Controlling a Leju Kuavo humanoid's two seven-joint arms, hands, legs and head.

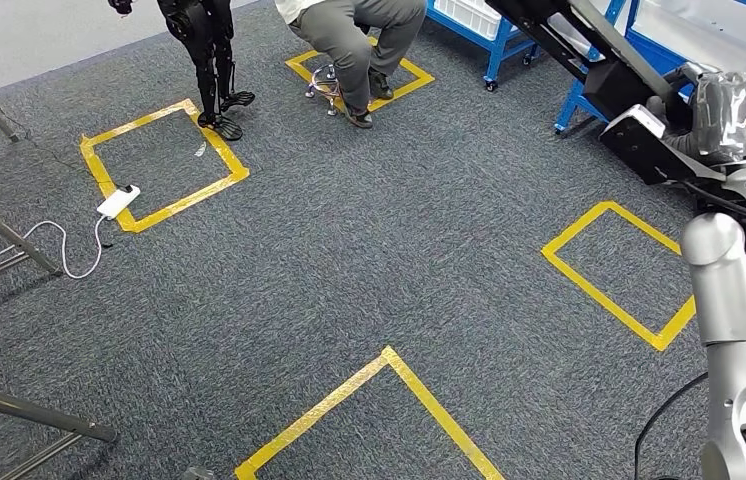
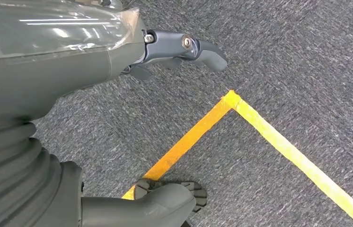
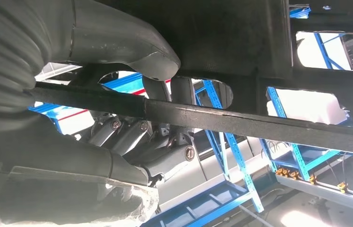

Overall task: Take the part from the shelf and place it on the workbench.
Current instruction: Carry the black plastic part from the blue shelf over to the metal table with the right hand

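The left hand [image 2: 165, 52] hangs low over the carpet [image 2: 283, 56], its fingers loosely apart and gripping nothing, likely kept clear while the other arm carries the load. Below it a yellow tape corner [image 2: 231, 99] marks a floor square, probably a standing spot for the walking robot.

Further up at the right, the right hand [image 3: 132, 127] holds the part [image 3: 260, 125], a long dark frame piece. The thumb presses over one side of a bar and the fingers curl under the other, so the bar is clamped across the palm. From the head view the part [image 1: 589, 70] juts up and away from the hand [image 1: 729, 115], raised beside the body. The blue shelf [image 1: 589, 90] stands just behind it, so the part seems already lifted off.

Farthest off, a person [image 1: 354, 40] sits across the carpet, beside a dark robot's legs [image 1: 211, 60].
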